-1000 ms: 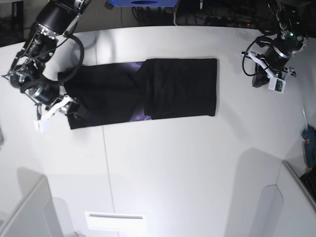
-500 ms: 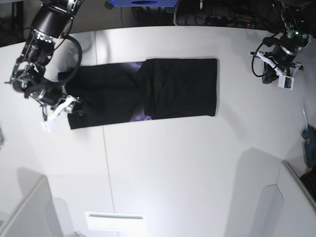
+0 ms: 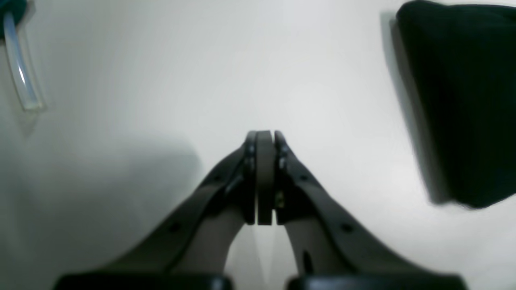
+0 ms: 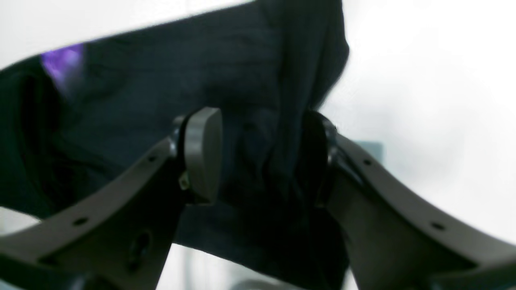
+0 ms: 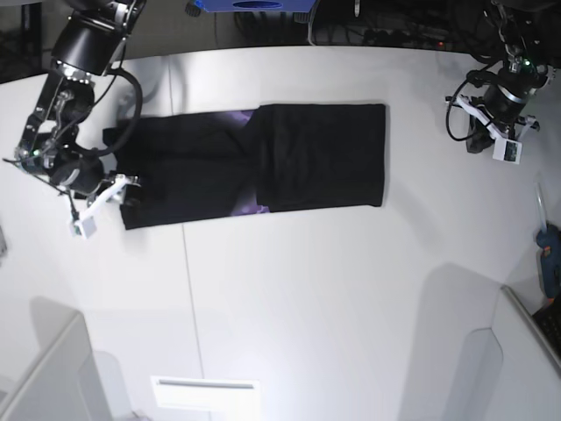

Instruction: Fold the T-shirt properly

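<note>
The black T-shirt (image 5: pixel 263 162) lies flat across the far half of the white table (image 5: pixel 333 298). Its right part is folded over the middle, and slivers of purple print (image 5: pixel 238 115) show at the fold. My right gripper (image 5: pixel 129 195) is at the shirt's left near corner. In the right wrist view it (image 4: pixel 258 155) stands open, with a raised fold of the T-shirt (image 4: pixel 282 121) between its pads (image 4: pixel 201 155), close to the right one. My left gripper (image 3: pixel 264 139) is shut on nothing over bare table, and the T-shirt (image 3: pixel 463 100) lies off to its left in the base view. In the base view the left gripper (image 5: pixel 479 140) is far right.
A blue-handled tool (image 5: pixel 549 254) lies at the table's right edge. A clear tube (image 3: pixel 20 72) shows at the left of the left wrist view. A white slotted panel (image 5: pixel 206 392) sits at the near edge. Grey partitions (image 5: pixel 44 377) stand at the near corners.
The left arm drew back from the shirt toward the far right. The right arm's wrist shifted slightly left and toward the near side, with its gripper staying at the shirt's left corner.
</note>
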`<state>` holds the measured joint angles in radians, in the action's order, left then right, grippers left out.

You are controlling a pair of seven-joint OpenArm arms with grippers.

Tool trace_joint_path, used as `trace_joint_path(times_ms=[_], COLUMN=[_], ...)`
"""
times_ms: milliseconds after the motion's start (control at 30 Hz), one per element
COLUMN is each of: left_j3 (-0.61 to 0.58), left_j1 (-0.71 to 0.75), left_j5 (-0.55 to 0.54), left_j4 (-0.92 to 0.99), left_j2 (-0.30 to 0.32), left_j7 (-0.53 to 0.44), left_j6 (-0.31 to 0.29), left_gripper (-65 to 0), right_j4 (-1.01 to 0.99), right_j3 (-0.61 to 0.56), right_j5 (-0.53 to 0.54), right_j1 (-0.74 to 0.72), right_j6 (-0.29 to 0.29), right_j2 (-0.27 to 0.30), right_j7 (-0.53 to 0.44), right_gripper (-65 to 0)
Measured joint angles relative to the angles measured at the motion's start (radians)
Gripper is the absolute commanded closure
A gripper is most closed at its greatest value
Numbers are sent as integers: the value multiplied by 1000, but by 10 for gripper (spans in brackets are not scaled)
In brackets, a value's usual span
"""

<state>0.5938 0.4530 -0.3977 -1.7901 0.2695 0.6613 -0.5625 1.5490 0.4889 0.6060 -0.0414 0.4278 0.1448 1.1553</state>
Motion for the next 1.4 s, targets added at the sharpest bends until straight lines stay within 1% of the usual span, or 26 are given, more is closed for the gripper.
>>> trace_joint_path(times_ms=[33, 100, 133, 200, 233, 267, 333, 400, 433, 500, 767, 900, 1033, 1067, 1100, 1167, 1300, 1400], left_j3=[0, -11, -18, -27, -27, -28, -27, -27, -27, -27, -27, -28, -112, -119, -124, -127, -126, -127], left_j1=[-5, -22, -27, -26, -26, -26, -23, -25, -26, -29, -30, -44, -72, -80, -84, -89, -97, -109], left_j5=[32, 85, 97, 74, 68, 68, 68, 68, 68, 68, 68, 76, 76, 76, 76, 76, 82, 79], left_j4=[0, 0, 1, 9, 17, 24, 37, 37, 37, 37, 37, 38, 71, 82, 90, 105, 126, 128], left_j2=[0, 0, 0, -2, -4, -7, -5, -3, -3, -6, -8, -45, -48, -54, -59, -57, -60, -65], left_j7=[-1, 0, 0, -11, -11, -11, -2, -1, -1, -4, -3, -2, -7, -5, -8, -8, -1, -4], left_j6=[0, 1, 6, -1, -14, -13, -10, 0, 0, 0, 0, 0, 0, -12, -11, -11, 0, -3], left_gripper=[0, 0, 0, 0, 0, 0, 0, 0, 0, 0, 0, 0, 0, 0, 0, 0, 0, 0], right_j4=[-23, -81, -106, -119, -117, -117, -117, -117, -117, -118, -120, -130, -198, -210, -211, -212, -221, -221], right_j3=[27, 69, 86, 117, 127, 136, 151, 158, 158, 160, 157, 157, 157, 157, 157, 157, 157, 157], right_j5=[32, 32, 24, 19, 19, 26, 30, 30, 33, 43, 42, 45, 41, 42, 42, 49, 126, 125], right_j1=[-4, -22, -32, -42, -44, -45, -46, -43, -43, -44, -43, -45, -56, -58, -58, -58, -59, -58], right_j6=[0, 0, 0, -1, -1, -1, 0, 4, 31, 54, 63, 63, 64, 64, 64, 64, 64, 64], right_j2=[-2, 16, 32, 50, 52, 51, 41, 36, 38, 44, 50, 48, 48, 46, 42, 42, 27, 20], right_j7=[1, 26, 50, 55, 61, 67, 116, 122, 124, 124, 122, 121, 123, 124, 124, 124, 153, 151], right_gripper=[-300, -300, -300, -303, -317, -344, -395, -405, -405, -405, -405, -405, -405, -405, -405, -407, -404, -404])
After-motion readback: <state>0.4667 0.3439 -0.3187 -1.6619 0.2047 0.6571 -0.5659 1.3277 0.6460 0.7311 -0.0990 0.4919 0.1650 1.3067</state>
